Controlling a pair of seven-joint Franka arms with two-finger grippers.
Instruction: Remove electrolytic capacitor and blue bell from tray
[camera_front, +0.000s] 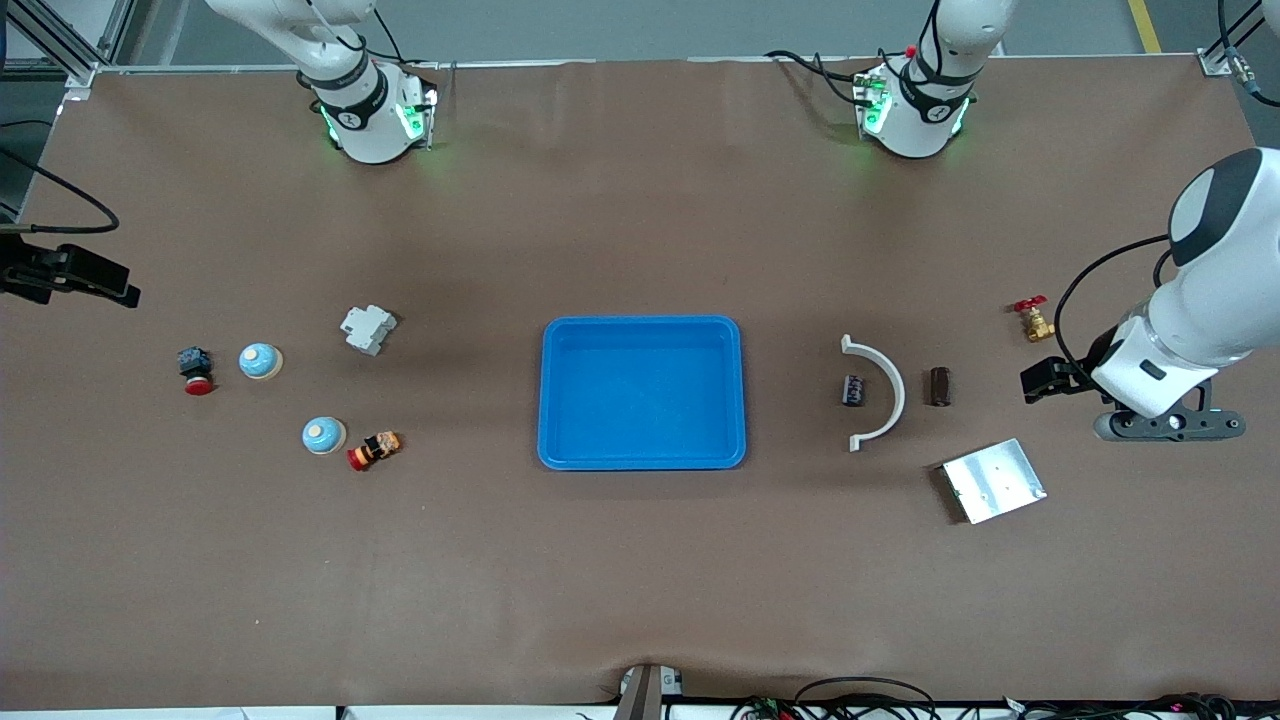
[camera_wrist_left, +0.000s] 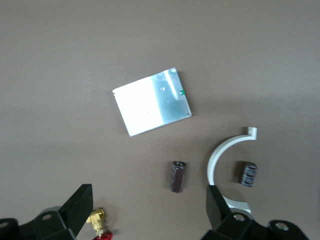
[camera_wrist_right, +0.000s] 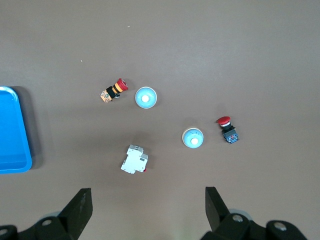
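Blue tray (camera_front: 642, 330): mid-counter (camera_front: 640, 580), empty. In the right wrist view only one end (camera_wrist_right: 12, 130) shows.

Toward the left arm's end:
- Two capacitors. A dark one with pale markings (camera_front: 852, 390) lies inside the curve of a white arc-shaped bracket (camera_front: 885, 393); a brown one (camera_front: 939, 386) lies just outside that curve, closer to the left arm's end. The left wrist view shows both lying on their sides, the marked one (camera_wrist_left: 247, 173) and the brown one (camera_wrist_left: 178, 176), with the bracket (camera_wrist_left: 220, 155) between them, touching neither.
- Metal plate (camera_front: 994, 480): nearer the front camera than the brown capacitor, apart from it. Glare whitens part of it in the left wrist view (camera_wrist_left: 152, 102).
- Brass valve with red handle (camera_front: 1033, 320): farther from the front camera than the capacitors; only partly seen in the left wrist view (camera_wrist_left: 98, 222).

Toward the right arm's end:
- Two bells, pale blue domes (camera_front: 260, 361) and (camera_front: 324, 435), well apart from the tray. Right wrist view: (camera_wrist_right: 192, 138) and (camera_wrist_right: 145, 97).
- Red button on dark body (camera_front: 196, 371), just beside the first bell.
- Red button on orange body (camera_front: 373, 450), just beside the second bell.
- White breaker (camera_front: 368, 329), farther from the front camera than both bells.

Left claw (camera_wrist_left: 150, 212): over bare counter at the left arm's end, fingers apart, holding nothing.

Right claw (camera_wrist_right: 149, 210): seen also at the left edge of the front view, high over the bells' area, fingers apart, holding nothing.
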